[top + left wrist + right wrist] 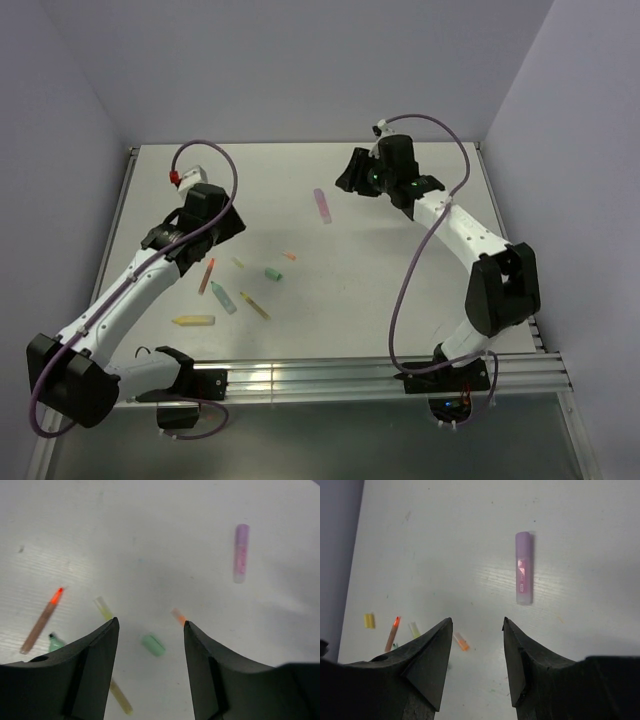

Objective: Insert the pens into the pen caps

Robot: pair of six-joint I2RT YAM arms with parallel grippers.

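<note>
Several pens lie on the white table [400,280]: a purple pen [322,205] [241,553] [523,567] off by itself, an orange pen [207,276] [42,621] [393,632], a green pen [223,299], an olive pen [254,305] [120,697] and a yellow pen [193,321]. Loose pen caps lie between them: an orange cap [289,256] [178,616] [461,641], a green cap [273,274] [153,644] and a pale yellow cap [238,263] [103,608] [414,629]. My left gripper [238,226] [151,625] hangs open and empty above the caps. My right gripper [346,180] [477,621] is open and empty, above the table right of the purple pen.
Grey walls close in the table on the left, back and right. An aluminium rail [330,375] runs along the near edge between the arm bases. Purple cables loop over both arms.
</note>
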